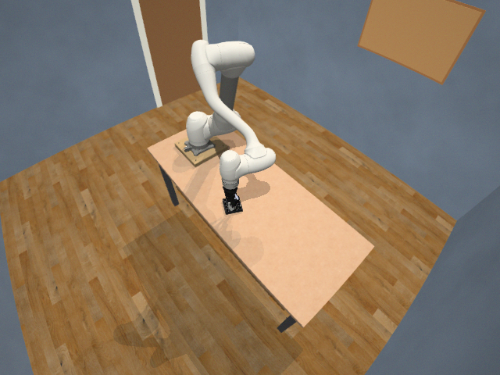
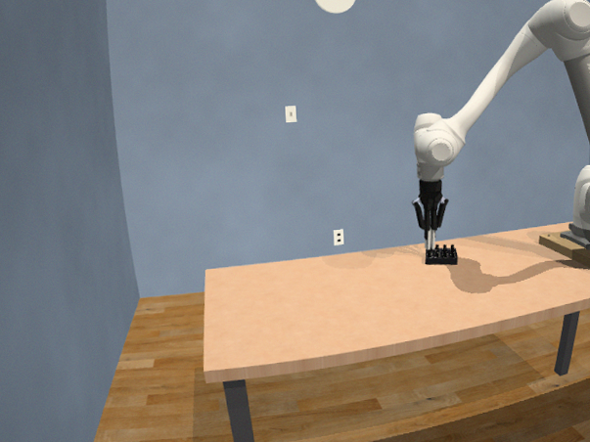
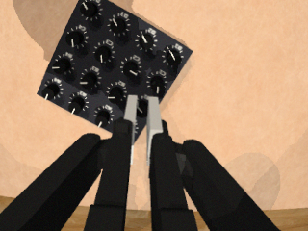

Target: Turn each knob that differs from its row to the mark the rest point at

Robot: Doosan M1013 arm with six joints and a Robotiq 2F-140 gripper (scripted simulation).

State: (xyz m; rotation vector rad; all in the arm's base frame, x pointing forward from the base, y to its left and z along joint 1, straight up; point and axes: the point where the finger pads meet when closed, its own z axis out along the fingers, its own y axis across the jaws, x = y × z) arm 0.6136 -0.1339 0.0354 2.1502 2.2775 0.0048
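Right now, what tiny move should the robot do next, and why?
Probably a slow twist of the wrist. The end effector is down at the knob box, and its fingers seem closed on one knob near the box's edge. With the grip apparently made, turning that knob toward its row's mark looks like the next step. Its white line shows between the fingers.
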